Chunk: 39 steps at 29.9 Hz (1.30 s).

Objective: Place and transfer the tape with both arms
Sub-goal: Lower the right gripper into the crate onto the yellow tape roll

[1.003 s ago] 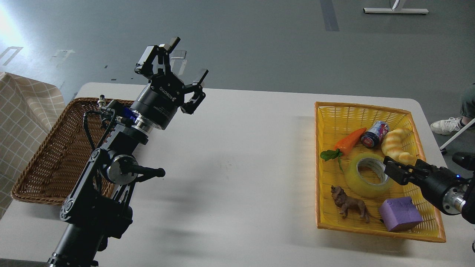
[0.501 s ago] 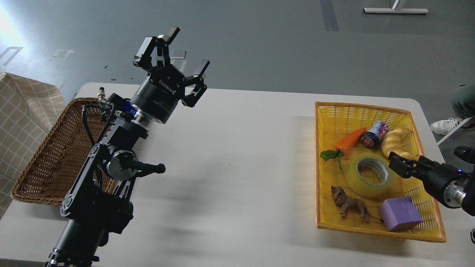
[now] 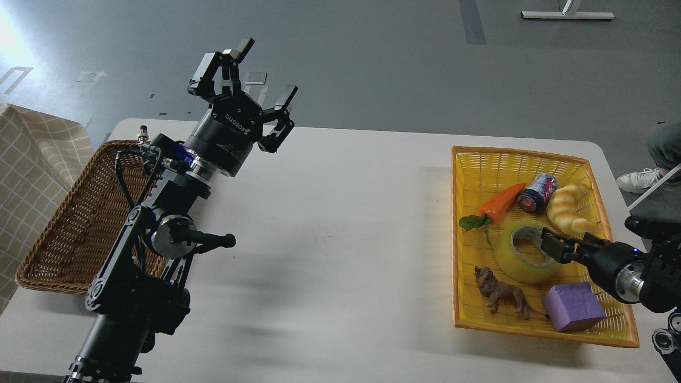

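Yellowish tape [image 3: 524, 251] under right end effector [image 3: 553, 248], grip unclear; left end effector [image 3: 242, 80] spread, raised.

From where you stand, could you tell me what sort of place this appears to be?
Probably a robotics lab or test hall, not a home: a bare grey floor with tape marks, a plain white table set with two baskets, and toy props beside the tape in the yellow basket.

Left gripper [image 3: 247, 80], upper left of frame, is raised above the table [image 3: 340, 213] with fingers spread. Right gripper [image 3: 553, 247], lower right, sits at the tape [image 3: 518, 252] inside the yellow basket [image 3: 463, 159]; finger separation cannot be determined. Brown wicker basket [image 3: 64, 234] at left edge.
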Motion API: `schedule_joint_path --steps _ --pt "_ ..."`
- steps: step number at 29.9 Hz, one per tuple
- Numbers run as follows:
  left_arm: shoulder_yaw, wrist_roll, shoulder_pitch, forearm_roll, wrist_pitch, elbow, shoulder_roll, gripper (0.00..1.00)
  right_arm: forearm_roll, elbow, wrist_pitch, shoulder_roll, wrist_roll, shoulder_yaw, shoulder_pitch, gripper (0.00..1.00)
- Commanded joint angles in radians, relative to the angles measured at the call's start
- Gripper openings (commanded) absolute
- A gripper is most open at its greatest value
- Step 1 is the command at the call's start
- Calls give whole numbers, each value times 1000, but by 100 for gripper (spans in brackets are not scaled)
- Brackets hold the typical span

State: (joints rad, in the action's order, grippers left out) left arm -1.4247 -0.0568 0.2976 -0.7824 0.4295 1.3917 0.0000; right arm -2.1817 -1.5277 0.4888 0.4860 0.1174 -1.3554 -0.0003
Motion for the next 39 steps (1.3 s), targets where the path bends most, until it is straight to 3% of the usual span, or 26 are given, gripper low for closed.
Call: schedule_joint_path --steps 1,11,16,32,37,39 --pt "1 0 -2 0 0 0 0 98 0 12 0 3 17 13 13 81" --pt "3 0 0 0 0 -2 0 98 0 20 0 -7 27 18 6 78" --pt "3 0 0 0 0 -2 0 98 0 20 0 -7 28 32 2 60" --pt "0 0 0 0 0 -2 0 98 0 17 0 -9 65 59 0 53" --pt "0 0 -2 0 0 -2 0 98 0 17 0 -9 68 59 -4 41" --pt "0 0 -2 0 0 -2 0 98 0 15 0 -9 68 59 -9 32"
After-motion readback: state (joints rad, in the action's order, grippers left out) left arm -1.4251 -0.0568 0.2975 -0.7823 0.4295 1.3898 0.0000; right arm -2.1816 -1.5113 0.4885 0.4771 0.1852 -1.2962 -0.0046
